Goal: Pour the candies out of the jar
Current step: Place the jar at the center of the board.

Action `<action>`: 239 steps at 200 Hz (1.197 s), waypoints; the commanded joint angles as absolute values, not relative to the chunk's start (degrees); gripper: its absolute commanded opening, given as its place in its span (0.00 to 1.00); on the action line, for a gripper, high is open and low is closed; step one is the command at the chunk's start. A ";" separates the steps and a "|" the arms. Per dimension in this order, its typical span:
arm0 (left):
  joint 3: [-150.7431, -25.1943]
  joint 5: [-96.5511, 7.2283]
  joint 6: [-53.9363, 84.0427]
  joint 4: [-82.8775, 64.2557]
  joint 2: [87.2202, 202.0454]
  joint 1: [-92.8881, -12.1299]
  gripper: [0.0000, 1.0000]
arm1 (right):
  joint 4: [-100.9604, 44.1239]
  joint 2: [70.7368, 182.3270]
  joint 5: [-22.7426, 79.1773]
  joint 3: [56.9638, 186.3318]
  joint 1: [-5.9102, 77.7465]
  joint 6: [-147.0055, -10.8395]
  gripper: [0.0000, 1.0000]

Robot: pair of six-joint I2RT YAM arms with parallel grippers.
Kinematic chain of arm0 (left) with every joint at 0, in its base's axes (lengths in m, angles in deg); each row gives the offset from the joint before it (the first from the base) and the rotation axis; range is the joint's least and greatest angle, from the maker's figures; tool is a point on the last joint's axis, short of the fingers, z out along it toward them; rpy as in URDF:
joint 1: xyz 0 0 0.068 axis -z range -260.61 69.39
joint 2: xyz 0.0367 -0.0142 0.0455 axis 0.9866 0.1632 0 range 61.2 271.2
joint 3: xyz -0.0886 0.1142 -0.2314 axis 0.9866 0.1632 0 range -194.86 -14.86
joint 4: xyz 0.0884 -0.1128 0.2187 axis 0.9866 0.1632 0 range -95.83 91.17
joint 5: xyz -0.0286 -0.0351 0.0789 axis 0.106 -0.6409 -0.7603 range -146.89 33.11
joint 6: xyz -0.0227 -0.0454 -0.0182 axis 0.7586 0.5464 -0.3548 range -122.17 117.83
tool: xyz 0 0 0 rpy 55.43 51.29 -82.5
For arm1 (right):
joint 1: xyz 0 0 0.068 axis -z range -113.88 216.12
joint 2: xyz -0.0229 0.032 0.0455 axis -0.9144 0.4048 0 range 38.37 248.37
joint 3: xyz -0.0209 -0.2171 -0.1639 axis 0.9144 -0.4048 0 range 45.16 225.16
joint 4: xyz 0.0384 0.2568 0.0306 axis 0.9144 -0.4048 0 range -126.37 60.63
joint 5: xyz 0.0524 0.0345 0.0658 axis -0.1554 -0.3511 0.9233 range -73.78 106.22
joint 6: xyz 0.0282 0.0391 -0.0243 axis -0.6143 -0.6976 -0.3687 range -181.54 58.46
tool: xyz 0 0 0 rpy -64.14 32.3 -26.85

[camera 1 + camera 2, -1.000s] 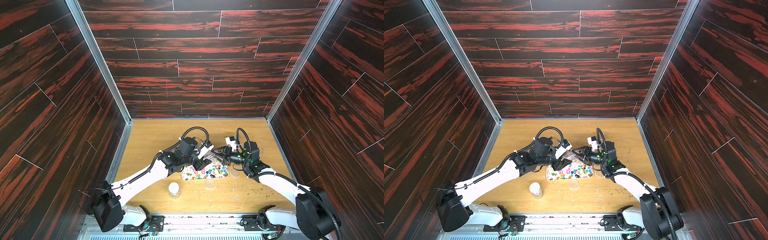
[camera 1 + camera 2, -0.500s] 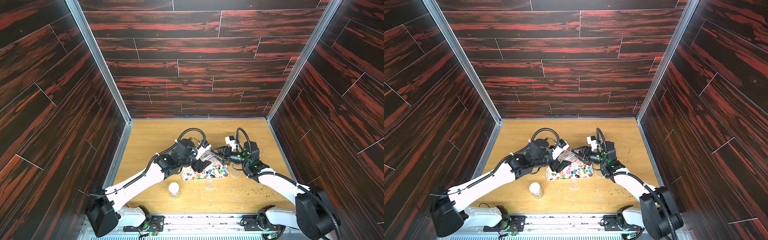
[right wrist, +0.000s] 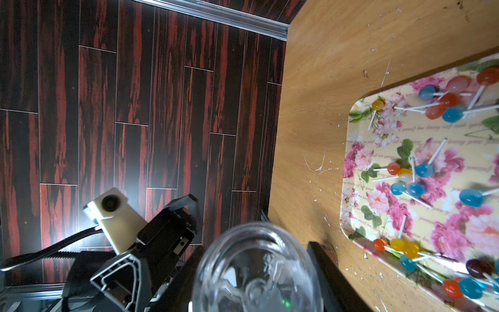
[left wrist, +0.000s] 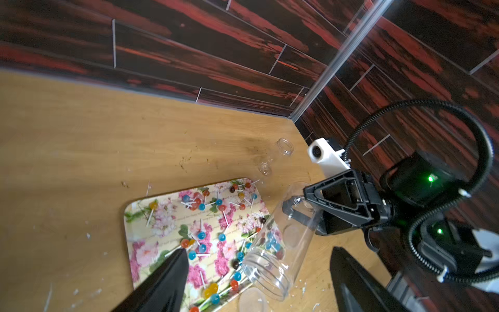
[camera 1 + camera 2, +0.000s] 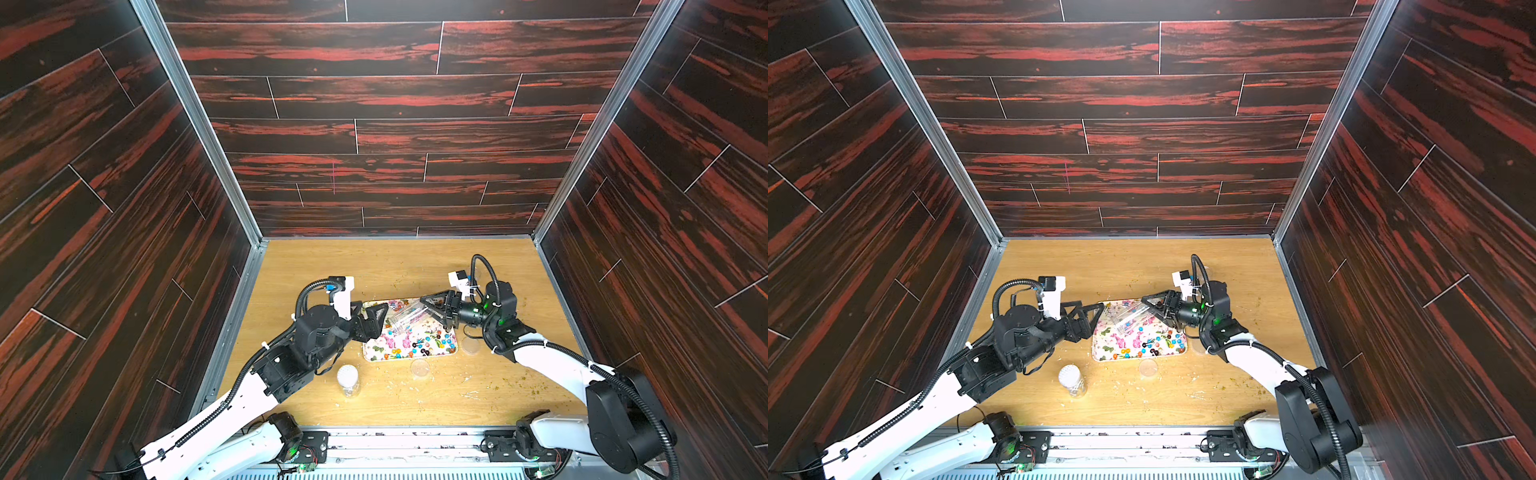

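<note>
Standing upright toward the near edge of the table (image 5: 374, 266), a white-topped jar (image 5: 348, 380) is apart from both arms. Just beyond it, a clear lid (image 5: 419, 368) lies flat on the wood, close to the near rim of the tray (image 5: 409, 358). A second clear lid (image 5: 470, 345) lies beside the tray's right end. Greenish crumbs (image 5: 536, 384) are scattered over the near right part of the table.

The tray is rectangular with a floral print and lies flat at mid-table. The candies (image 5: 419, 343) are small round balls on white sticks: blue, orange, red, yellow and dark. They lie spread over the tray, most densely along its near side. Whether any are inside the jar cannot be told.

The jar (image 5: 405, 318) is clear and tilted above the tray, with its mouth low toward the left arm and its base raised. The right gripper (image 5: 428, 309) pinches the jar at its base end, one finger on each side. The left gripper (image 5: 383, 322) sits at the tray's left end with its fingers spread wide, holding nothing, just beside the jar's mouth.

Farthest back, behind the right gripper, an empty jar (image 4: 275, 158) stands upright on the table.
</note>
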State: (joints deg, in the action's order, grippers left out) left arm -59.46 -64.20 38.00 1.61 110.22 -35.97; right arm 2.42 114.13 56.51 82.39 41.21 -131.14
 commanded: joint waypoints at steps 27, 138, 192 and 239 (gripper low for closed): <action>-52.89 -61.72 66.23 -9.21 112.02 -36.00 0.82 | 4.72 114.62 57.22 84.29 41.16 -131.18 0.47; -54.06 -52.32 77.39 -22.92 123.27 -36.03 0.74 | 5.56 114.18 57.56 83.59 41.14 -131.36 0.47; -54.13 -49.08 81.75 -29.40 125.87 -35.97 0.62 | 5.88 114.04 57.54 82.87 41.16 -131.45 0.47; -55.64 -51.57 79.07 -17.39 119.12 -35.98 0.64 | 4.75 113.89 57.64 83.36 41.86 -130.63 0.47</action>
